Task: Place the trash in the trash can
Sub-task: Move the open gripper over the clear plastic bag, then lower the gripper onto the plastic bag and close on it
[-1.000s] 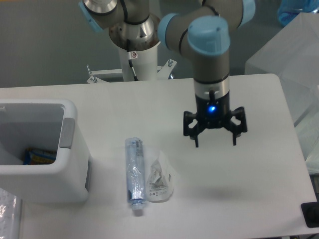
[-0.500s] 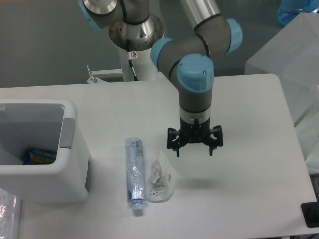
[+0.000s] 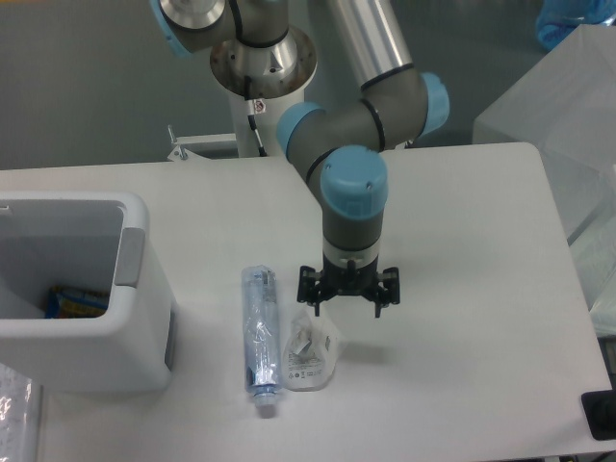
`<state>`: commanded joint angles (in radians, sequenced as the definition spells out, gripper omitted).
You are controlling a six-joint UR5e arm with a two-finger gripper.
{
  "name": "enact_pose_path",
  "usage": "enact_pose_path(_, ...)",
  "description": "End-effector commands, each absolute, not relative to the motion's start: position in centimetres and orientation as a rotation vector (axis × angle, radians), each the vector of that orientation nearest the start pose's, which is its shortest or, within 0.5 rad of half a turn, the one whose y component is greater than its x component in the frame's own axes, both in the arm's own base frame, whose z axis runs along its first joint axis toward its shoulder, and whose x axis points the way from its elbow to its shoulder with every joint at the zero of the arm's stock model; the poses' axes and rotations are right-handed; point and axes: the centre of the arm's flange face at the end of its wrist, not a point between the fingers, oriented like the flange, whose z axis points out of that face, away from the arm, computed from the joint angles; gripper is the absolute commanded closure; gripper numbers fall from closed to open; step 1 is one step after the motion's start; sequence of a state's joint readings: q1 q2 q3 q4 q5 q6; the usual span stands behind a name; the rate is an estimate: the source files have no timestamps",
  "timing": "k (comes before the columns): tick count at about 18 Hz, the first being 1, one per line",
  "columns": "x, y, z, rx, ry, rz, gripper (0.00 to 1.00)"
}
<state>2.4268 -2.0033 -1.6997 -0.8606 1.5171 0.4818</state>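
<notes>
A long clear bluish bottle (image 3: 260, 327) with a white cap lies lengthwise on the white table, cap toward the front edge. Right beside it lies a small clear wrapper (image 3: 310, 350) with a white printed label. My gripper (image 3: 347, 308) hangs open well above the table, near the wrapper's far right side, fingers pointing down, nothing between them. The white trash can (image 3: 115, 322) with a grey side panel stands at the left; a blue and yellow packet (image 3: 75, 300) lies inside it.
The arm's base (image 3: 262, 87) stands at the table's back edge. A translucent covered box (image 3: 563, 106) stands at the right. A clear bag (image 3: 14, 409) lies at the front left corner, and a small black object (image 3: 601, 414) at the front right.
The gripper has travelled left and toward the front, from over the bare right part of the table to high over the table near the wrapper, and has come lower. It stayed open throughout.
</notes>
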Motion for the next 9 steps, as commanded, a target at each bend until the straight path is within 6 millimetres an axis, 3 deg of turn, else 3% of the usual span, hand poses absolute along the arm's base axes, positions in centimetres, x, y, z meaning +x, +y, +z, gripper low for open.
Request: enact_pose_path(9,-37.0,52.9,21.8,-2.968,-0.558,0.038,0.0)
